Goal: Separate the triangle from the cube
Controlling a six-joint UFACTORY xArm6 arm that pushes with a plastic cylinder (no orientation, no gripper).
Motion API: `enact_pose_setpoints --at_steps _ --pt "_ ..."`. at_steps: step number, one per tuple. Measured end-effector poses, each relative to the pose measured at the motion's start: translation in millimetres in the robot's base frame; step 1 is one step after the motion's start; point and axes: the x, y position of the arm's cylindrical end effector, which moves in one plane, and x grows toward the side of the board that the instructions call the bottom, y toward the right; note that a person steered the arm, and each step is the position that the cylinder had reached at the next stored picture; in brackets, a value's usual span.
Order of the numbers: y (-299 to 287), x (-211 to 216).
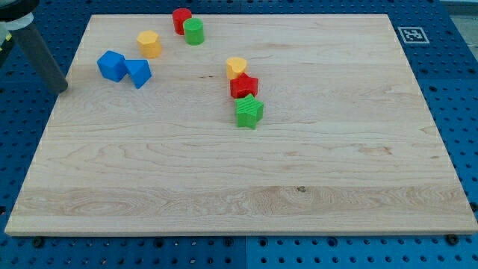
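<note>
Leaning in from the upper left of the frame: the rod, a dark grey shaft tilted so its upper part runs off the view's top-left corner while its lower end comes down at the board's left edge.
My tip (61,88): you see it at the left rim of the board, just off or right at the wood; contact with the surface cannot be judged from here.
Grasp state: you have no jaws to read on this arm, only the bare rod, and it touches no block.
Blue cube (111,65): upper left of the board, to the right of my tip and a little above it, apart from it.
Blue triangle (138,72): immediately right of the blue cube, the two touching or nearly so.
Tip relative to the pair: left of both, with the cube the nearer one and the triangle behind it on the far side.
Orange block (149,43): above and right of the triangle, standing clear.
Red cylinder (181,19): near the view's top edge, touching the green cylinder (194,31) at its lower right.
Centre cluster: yellow heart-like block (237,67) on top, red block (243,86) below it, green block (249,111) lowest, each close against the next.
Board (299,187): pale wood on a blue pegged base, with a printed marker (410,34) at the upper right.
</note>
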Motion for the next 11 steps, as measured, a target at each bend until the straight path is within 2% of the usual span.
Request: enact_pose_setpoints --at_steps 3,4,5,6,8,10,11 --pt "35.1 -85.9" --pt "99.0 -59.6" --pt "176.5 8.3" --pt "218.5 48.7" --pt "204.6 41.7" --pt "265.9 74.2" --pt "253.0 68.6"
